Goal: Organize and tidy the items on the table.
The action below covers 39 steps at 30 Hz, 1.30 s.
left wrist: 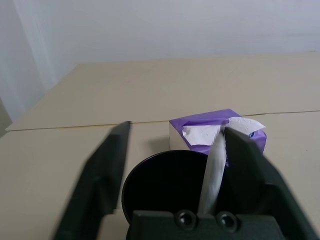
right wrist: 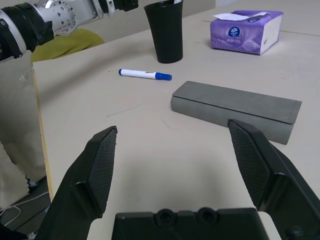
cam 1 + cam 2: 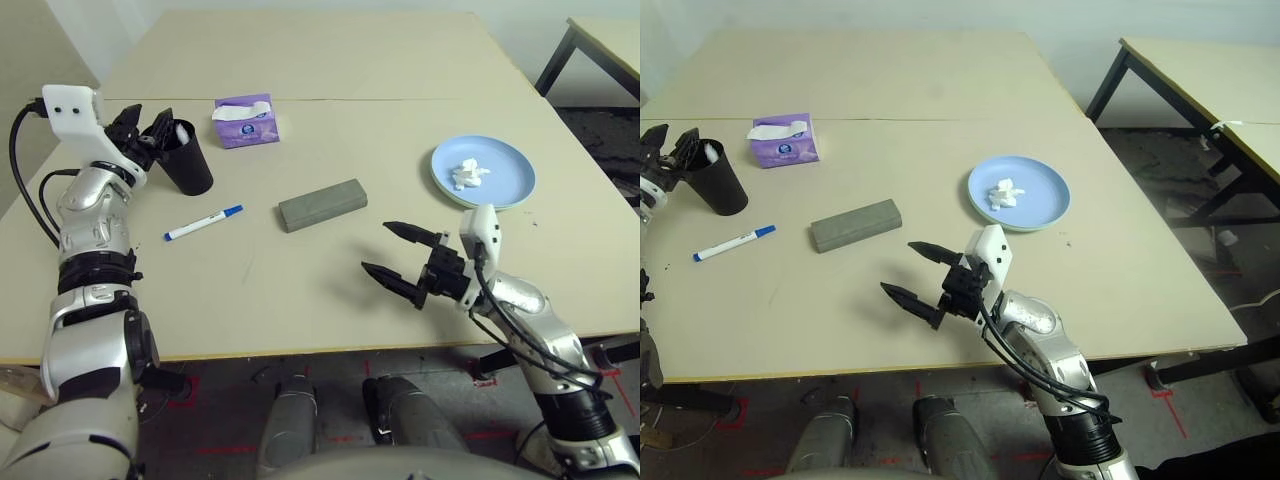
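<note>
At the table's left, my left gripper (image 3: 145, 128) hovers open right over the rim of the black cup (image 3: 188, 160). A white pen (image 1: 212, 170) leans inside the cup, next to one finger and free of both. Another white pen (image 3: 203, 223), with a blue cap, lies flat in front of the cup. The grey glasses case (image 3: 321, 204) lies mid-table. My right gripper (image 3: 377, 247) hangs open and empty just in front and to the right of the case. A crumpled white tissue (image 3: 468, 174) rests on the pale blue plate (image 3: 505, 160) at the right.
A purple tissue box (image 3: 245, 120) stands behind the cup, near the seam across the beige table (image 3: 330, 60). A separate table (image 3: 605, 40) with black legs stands at the back right. Bare tabletop stretches along the front edge and across the far half.
</note>
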{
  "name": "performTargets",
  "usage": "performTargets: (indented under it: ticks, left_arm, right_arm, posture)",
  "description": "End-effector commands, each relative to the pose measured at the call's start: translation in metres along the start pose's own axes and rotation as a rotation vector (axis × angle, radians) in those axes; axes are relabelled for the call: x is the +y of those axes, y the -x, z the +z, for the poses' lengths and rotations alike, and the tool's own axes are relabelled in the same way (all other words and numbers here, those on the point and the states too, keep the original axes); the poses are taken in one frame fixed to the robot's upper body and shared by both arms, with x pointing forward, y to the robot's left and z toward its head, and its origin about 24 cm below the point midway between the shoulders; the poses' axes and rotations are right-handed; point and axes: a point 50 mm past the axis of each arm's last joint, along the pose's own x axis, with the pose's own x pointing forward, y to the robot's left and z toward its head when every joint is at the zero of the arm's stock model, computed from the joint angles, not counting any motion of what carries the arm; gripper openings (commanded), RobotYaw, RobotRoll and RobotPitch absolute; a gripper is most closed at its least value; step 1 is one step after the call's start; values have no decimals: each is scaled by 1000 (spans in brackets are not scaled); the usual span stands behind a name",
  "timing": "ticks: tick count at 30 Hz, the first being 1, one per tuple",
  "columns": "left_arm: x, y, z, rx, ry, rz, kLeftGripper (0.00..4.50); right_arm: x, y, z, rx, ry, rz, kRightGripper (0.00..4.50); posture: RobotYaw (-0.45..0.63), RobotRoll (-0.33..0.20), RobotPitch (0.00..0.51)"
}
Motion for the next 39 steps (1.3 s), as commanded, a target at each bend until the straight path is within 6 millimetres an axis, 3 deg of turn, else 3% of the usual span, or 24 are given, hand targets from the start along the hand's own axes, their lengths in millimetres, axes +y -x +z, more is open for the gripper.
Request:
performTargets:
  ticks: [1, 6, 10, 16, 22, 25, 29, 35, 39]
  left_arm:
    - [7, 4, 1, -6, -5, 17, 4486]
    - [12, 5, 14, -30, -33, -5, 4486]
    - [19, 10, 35, -36, -88, -97, 4486]
    - [11, 28, 72, 100, -213, -503, 4486]
    - [-13, 46, 105, 264, -255, -878, 4486]
    - [-27, 56, 95, 401, -272, -1017, 4486]
    - [-28, 67, 61, 631, -267, -1043, 4486]
    - [-18, 70, 20, 816, -279, -943, 4486]
    - [-8, 60, 6, 820, -318, -821, 4486]
  right_arm:
    - [3, -3, 0, 3, -7, 22, 4500]
    - [1, -5, 0, -5, -10, 18, 4500]
    - [-1, -6, 2, -9, -6, 18, 4500]
    - [-6, -6, 2, -12, -2, 14, 4500]
    - [-4, -13, -3, -14, -8, 44, 4500]
    - [-3, -16, -5, -17, -7, 55, 4500]
    - [-2, -19, -5, -23, -6, 60, 4500]
    - [1, -18, -7, -11, 5, 61, 4500]
    - [6, -18, -8, -11, 0, 61, 4500]
  posture:
    - [-26, 0, 149]
    - [-18, 0, 148]
    - [-20, 0, 147]
    - [7, 0, 155]
    - [25, 0, 157]
    - [22, 0, 157]
    - [1, 0, 159]
    - [-23, 0, 157]
    - [-33, 0, 152]
